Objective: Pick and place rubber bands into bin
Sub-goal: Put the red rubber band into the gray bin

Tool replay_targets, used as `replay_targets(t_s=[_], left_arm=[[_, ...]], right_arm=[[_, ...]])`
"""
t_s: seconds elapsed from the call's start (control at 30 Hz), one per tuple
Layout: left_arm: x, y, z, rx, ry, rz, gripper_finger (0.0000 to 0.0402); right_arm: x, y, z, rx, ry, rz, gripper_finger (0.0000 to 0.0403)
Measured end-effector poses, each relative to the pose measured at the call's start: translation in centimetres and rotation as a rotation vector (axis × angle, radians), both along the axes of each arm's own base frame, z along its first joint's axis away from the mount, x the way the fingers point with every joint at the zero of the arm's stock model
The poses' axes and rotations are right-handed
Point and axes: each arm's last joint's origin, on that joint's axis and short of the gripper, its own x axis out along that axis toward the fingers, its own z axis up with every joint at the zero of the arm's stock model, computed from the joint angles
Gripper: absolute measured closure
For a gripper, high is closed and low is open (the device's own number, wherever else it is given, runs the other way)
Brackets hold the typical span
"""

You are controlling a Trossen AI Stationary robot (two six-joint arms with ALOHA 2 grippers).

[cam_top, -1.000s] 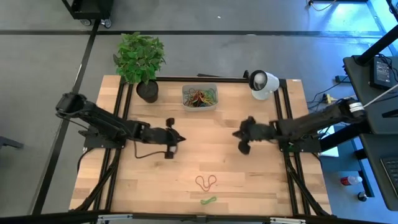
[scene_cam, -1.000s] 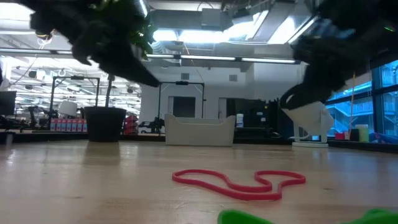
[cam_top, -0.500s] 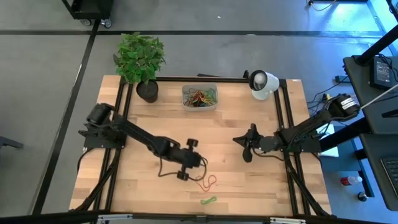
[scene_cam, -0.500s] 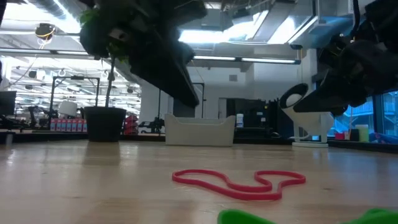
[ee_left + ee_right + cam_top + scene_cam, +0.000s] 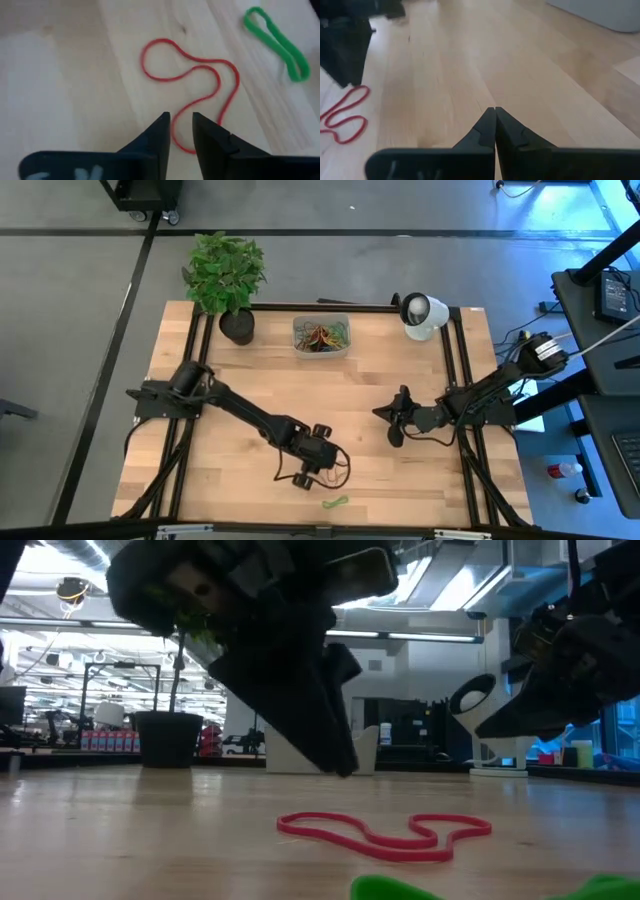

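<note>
A red rubber band (image 5: 192, 75) lies in a loose figure-eight on the wooden table near its front edge, and a green one (image 5: 277, 42) lies beside it, closer to the front. My left gripper (image 5: 181, 122) hovers just over the red band's near loop, tipped steeply down, its fingers slightly open. In the low view its tips (image 5: 345, 765) stand above the tabletop. The bin (image 5: 298, 345) at the far middle holds several bands. My right gripper (image 5: 379, 413) waits shut, right of centre.
A potted plant (image 5: 237, 327) stands at the far left beside the bin, and a white round camera (image 5: 420, 313) at the far right. Black frame rails (image 5: 455, 370) run along both sides. Bare wood lies between the bands and the bin.
My left gripper has swung from left of centre toward the table's near edge and to the right, coming down over the red band and tipping steeply downward. My right gripper has sunk a little and drifted toward the near edge. The bands have not moved.
</note>
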Motion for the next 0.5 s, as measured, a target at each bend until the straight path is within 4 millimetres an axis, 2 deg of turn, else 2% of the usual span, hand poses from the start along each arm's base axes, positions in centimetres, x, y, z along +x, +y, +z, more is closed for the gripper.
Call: replay_targets(t_s=[0.2, 0.5], left_arm=[[-0.2, -0.7, -1.0, 0.0, 0.031, -0.01, 0.0305], [0.2, -1.2, -2.5, 0.02, 0.022, -0.018, 0.0318]], right_arm=[[0.1, 0.0, 0.0, -0.004, -0.008, 0.004, 0.0399], [0.2, 0.1, 0.3, -0.006, -0.034, 0.012, 0.0399]])
